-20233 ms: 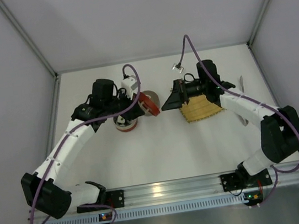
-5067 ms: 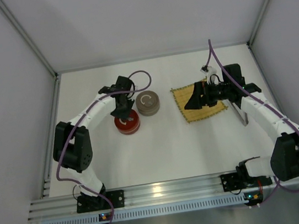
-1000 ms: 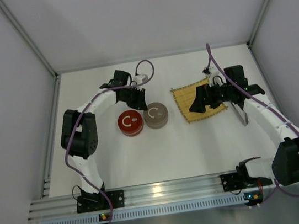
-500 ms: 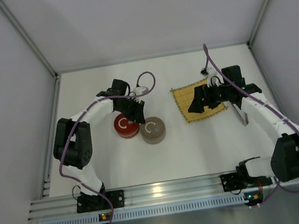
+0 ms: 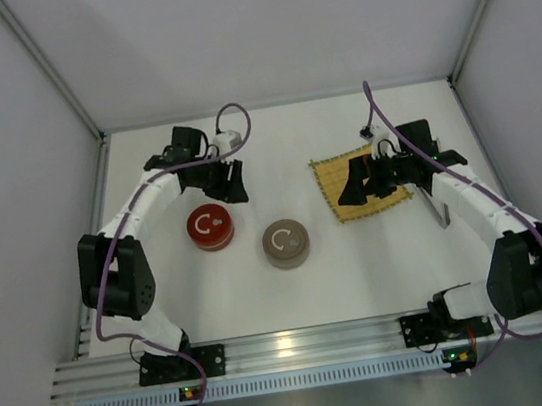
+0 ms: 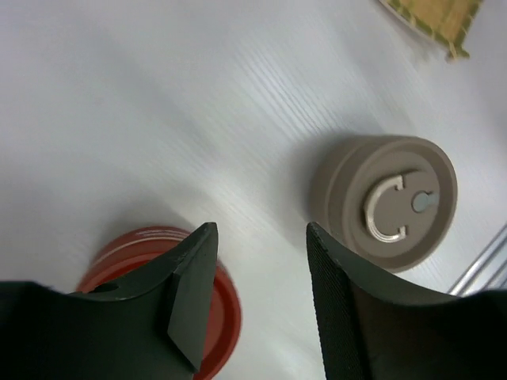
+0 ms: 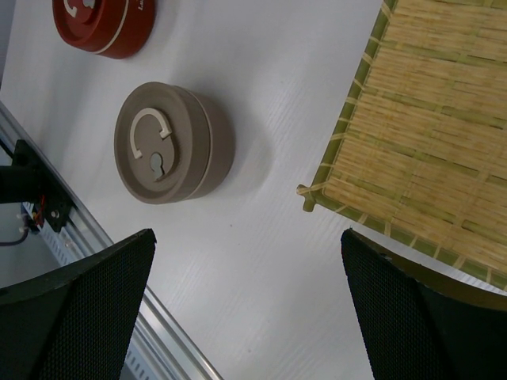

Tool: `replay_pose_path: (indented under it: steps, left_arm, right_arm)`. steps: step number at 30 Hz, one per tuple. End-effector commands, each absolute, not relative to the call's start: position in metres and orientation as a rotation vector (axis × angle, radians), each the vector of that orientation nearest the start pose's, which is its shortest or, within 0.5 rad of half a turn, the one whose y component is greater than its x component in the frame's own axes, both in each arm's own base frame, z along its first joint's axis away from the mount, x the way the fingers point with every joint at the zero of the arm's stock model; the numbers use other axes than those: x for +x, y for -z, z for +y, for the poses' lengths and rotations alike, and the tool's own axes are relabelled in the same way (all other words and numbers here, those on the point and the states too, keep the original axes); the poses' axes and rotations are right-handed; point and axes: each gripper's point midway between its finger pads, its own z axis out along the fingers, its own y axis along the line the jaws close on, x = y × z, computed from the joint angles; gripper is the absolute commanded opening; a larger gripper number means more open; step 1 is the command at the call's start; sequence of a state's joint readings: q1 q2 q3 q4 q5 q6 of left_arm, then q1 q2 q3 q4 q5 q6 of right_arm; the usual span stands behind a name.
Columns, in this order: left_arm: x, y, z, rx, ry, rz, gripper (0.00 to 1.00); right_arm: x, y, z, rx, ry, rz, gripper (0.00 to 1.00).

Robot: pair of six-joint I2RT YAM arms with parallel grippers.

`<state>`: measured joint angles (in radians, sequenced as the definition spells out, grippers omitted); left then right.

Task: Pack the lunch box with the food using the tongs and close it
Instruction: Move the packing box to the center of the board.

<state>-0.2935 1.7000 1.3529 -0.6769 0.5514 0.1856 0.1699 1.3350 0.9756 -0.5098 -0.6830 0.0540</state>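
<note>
Top view only: tongs lie on the worktop just beside the bamboo mat's right edge, near the worktop's right edge. Long axis runs near to far, near end angled slightly right, partly under the right forearm; can't tell which end is the hinge. Food not visible; the right gripper covers the middle of the mat.

Wrist views show the fingers. Left gripper: spread, nothing between, above the gap between the red lidded container and the taupe lidded container. Right gripper: spread wide, empty, over the mat's left edge.

Both containers are closed, apart, left of centre, red one farther left.

Left arm: elbow near-left, forearm reaching far, wrist bent right. Right arm: elbow near-right, reaching far-left.
</note>
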Motion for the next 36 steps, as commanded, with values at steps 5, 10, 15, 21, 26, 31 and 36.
replay_pose_path:
  steps: [5,10,15,21,26,31,36]
  left_arm:
    - [0.398,-0.141,-0.108,0.562,0.517,2.471,0.44]
    - [0.386,-0.118,-0.080,0.621,0.486,2.536,0.43]
    - [0.370,-0.100,-0.069,0.692,0.495,2.591,0.43]
    - [0.365,-0.076,-0.064,0.703,0.502,2.635,0.44]
    - [0.367,-0.059,-0.066,0.709,0.532,2.644,0.40]
    - [0.355,-0.063,-0.075,0.729,0.599,2.622,0.31]
    - [0.327,-0.067,-0.080,0.732,0.649,2.628,0.29]
  right_arm:
    - [0.289,-0.177,0.171,-0.515,-0.935,2.230,1.00]
    - [0.288,-0.178,0.170,-0.521,-0.935,2.228,0.99]
    - [0.289,-0.178,0.170,-0.516,-0.933,2.230,0.99]
    - [0.289,-0.180,0.170,-0.517,-0.928,2.227,0.99]
    - [0.288,-0.179,0.169,-0.522,-0.926,2.232,0.99]
    - [0.286,-0.181,0.168,-0.527,-0.914,2.225,1.00]
    - [0.287,-0.181,0.169,-0.522,-0.919,2.228,0.99]
